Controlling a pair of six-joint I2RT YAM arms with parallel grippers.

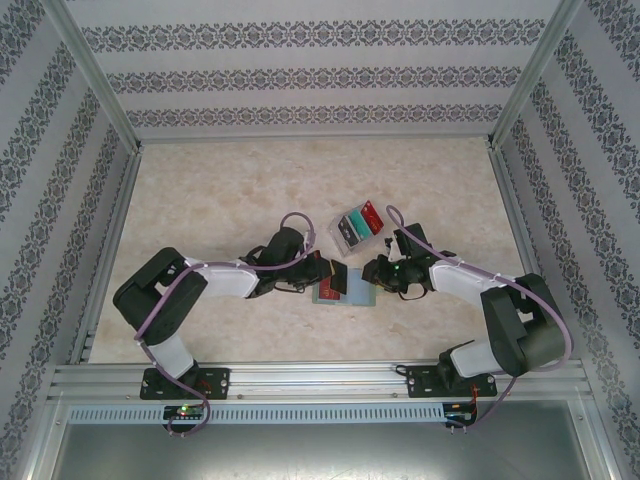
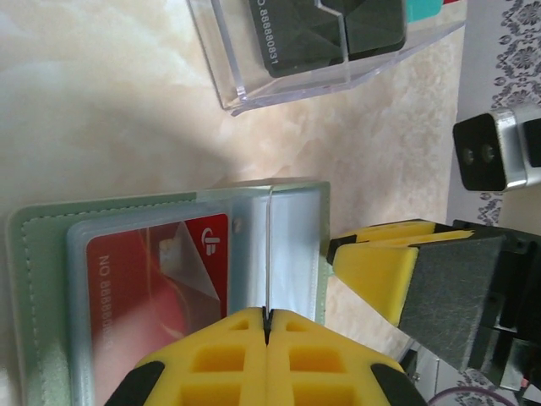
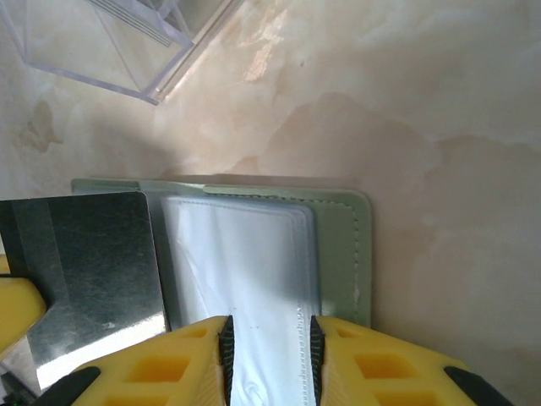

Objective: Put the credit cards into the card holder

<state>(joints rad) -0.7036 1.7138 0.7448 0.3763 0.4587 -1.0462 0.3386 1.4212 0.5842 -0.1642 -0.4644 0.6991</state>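
Two arms converge from either side on the card holder (image 1: 350, 296), which lies open on the pale marbled counter (image 1: 230, 190) just in front of a clear box (image 1: 360, 228) standing a short way behind it. The holder's grey-green stitched cover (image 2: 34, 254) faces up, with its stack of transparent sleeves (image 3: 245, 254) spread over it; a red card (image 2: 161, 279) already sits in one sleeve, its printed number showing through the plastic. The left gripper (image 2: 266, 326) has its yellow fingers pressed fully together on a thin sheet seen edge-on from its own wrist view. From the right wrist view that sheet appears to be a glossy dark grey card (image 3: 84, 254), held upright over the left part of the holder. The right gripper (image 3: 269, 331) rests low over the near edge of the sleeves with its fingers a little apart — the clear plastic runs through the gap, and whether the pads press on it cannot be told. The clear box holds further cards on edge: one dark with a printed number, one teal in the middle, one red at its far corner.
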